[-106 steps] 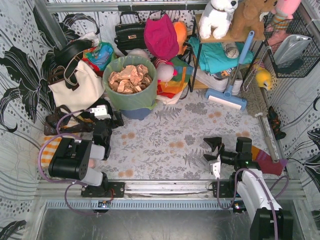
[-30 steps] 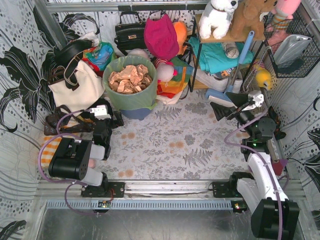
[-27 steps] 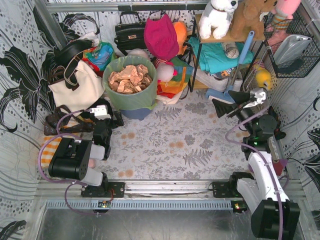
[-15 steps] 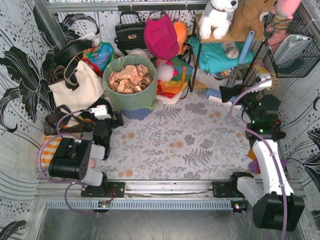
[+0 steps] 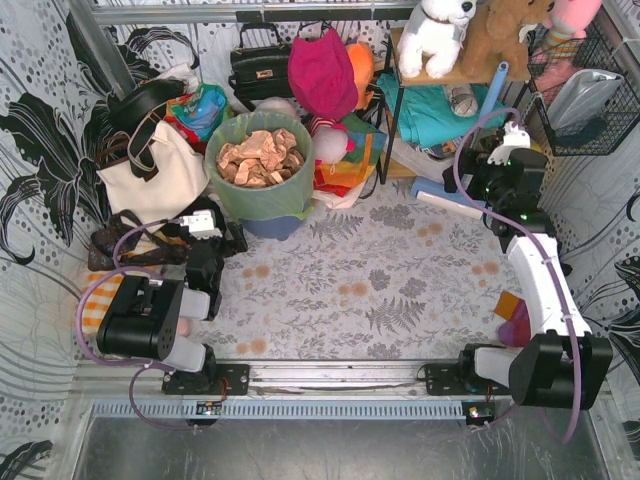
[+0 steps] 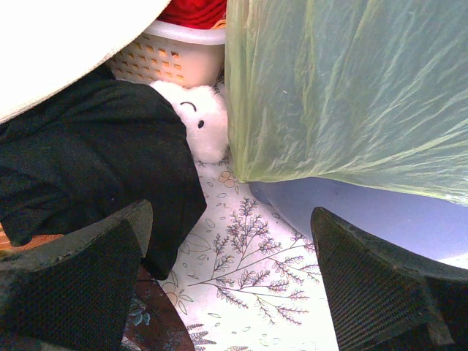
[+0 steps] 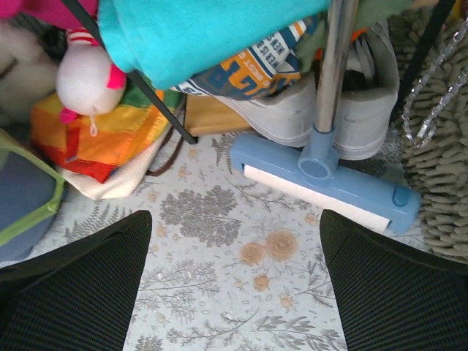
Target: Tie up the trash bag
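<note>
Leaf-print table (image 5: pixel 350 290): it carried both arm bases at its near edge and the job at its far left; you had nothing gathered or knotted on it.
Trash bag (image 5: pixel 262 196): it sat in the round blue-grey bin (image 5: pixel 272 228) beside the white tote (image 5: pixel 160 180), at the far left of the table; its green plastic was folded down over the bin's rim and its mouth lay wide open; by that showing, I judged the tying not yet begun.
Tan paper (image 5: pixel 258 155): crumpled sheets filled the open mouth to the brim; you would likely need to draw the rim up past them before any knot.
Left gripper (image 6: pixel 230 219): its jaws stood wide apart, holding nothing; it sat low, just beside the bag's hanging skirt, not touching it.
Right gripper (image 7: pixel 234 219): its jaws were likewise spread and held nothing; it was well apart from the bag, over by the blue sweeper head (image 7: pixel 322 179) on the far right.
Left to do: the whole task, as I judged it; you had to free the rim, gather the mouth between both grippers, then knot it.
</note>
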Motion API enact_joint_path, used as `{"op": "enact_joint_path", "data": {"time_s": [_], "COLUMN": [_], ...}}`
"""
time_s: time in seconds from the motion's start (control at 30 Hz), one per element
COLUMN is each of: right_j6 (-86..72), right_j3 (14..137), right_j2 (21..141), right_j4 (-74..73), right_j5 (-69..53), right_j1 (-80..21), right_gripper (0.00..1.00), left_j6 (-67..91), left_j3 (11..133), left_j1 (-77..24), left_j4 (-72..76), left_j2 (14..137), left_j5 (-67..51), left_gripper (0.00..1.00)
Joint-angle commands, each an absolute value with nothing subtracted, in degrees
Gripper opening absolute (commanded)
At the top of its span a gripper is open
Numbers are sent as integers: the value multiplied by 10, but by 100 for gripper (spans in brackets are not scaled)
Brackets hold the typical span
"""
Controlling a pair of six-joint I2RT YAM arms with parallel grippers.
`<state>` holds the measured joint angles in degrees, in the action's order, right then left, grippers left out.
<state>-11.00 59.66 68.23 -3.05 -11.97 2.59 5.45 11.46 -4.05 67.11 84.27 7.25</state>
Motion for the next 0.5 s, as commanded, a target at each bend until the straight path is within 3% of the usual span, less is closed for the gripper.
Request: {"op": "enact_joint_path", "data": {"time_s": [0.0,0.3,0.47], "right_j6": [-70,-57,-63], "right_j3": [632,667,701], "right_j2": [698,729,744], "right_j4": [-61,-97,-132], "right_j5": [-92,-103,-98], "right_j1": [20,-5,-40], "right_gripper": [97,97,97], "left_j6": [48,50,46], "left_j3": [123,127,138], "left_j1": [-36,-30,-48], "left_j4": [693,688,618], "left_j2": [843,843,780], "left_j5": [70,59,131], "left_gripper": [98,98,98]}}
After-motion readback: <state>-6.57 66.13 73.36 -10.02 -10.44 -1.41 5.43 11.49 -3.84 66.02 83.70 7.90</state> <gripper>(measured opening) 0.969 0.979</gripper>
